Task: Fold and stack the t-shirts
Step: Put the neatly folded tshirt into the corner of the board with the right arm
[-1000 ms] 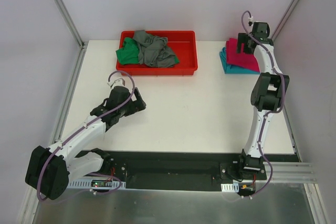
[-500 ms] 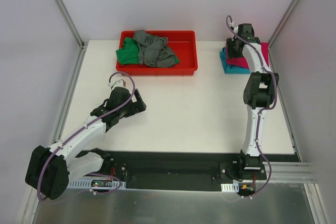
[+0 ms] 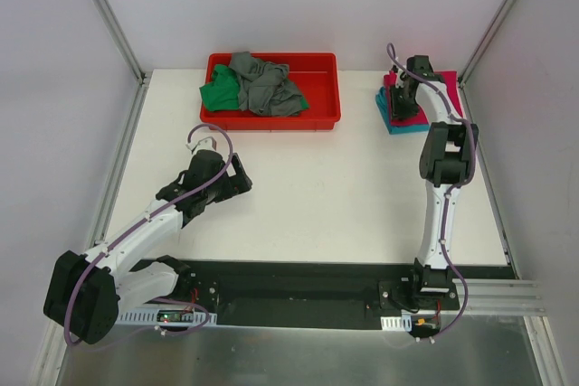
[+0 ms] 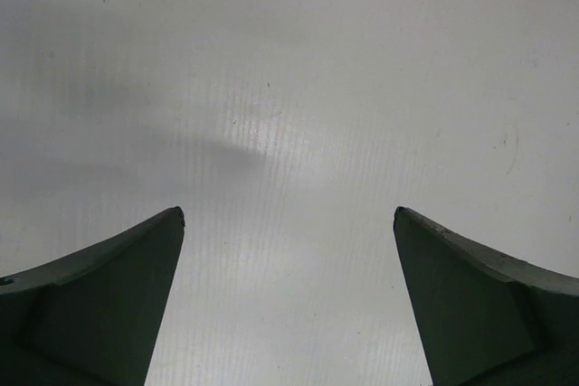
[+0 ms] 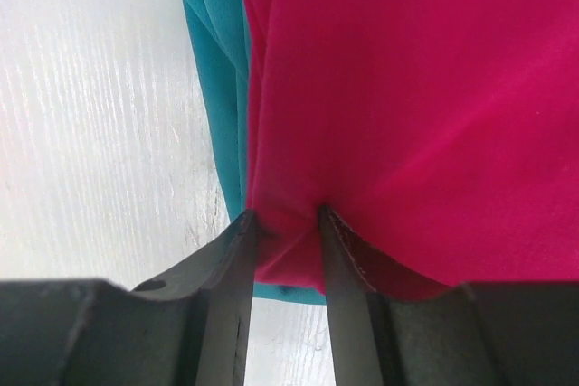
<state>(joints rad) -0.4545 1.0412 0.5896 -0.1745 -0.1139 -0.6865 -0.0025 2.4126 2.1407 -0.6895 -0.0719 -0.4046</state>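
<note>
A magenta-pink t-shirt (image 5: 407,88) lies folded on a teal t-shirt (image 5: 213,42) at the table's far right corner. My right gripper (image 5: 288,214) is down on this stack (image 3: 451,89), its fingers closed on a bunched near-left corner of the pink fabric. The teal edge (image 3: 387,110) shows to the left of the arm. A green t-shirt (image 3: 219,95) and a grey t-shirt (image 3: 267,85) lie crumpled in the red tray (image 3: 321,65). My left gripper (image 3: 242,175) hovers open over bare white table (image 4: 289,88), its fingers (image 4: 118,287) wide apart with nothing between them.
The red tray stands at the back centre, left of the folded stack. Metal frame posts (image 3: 109,15) rise at the table's back corners. The white table (image 3: 344,187) stretches between both arms, with a black base strip (image 3: 298,282) along the near edge.
My right arm has reached left and down onto the stack, and its jaws have closed from wide open onto the pink shirt's corner. The left arm has not moved.
</note>
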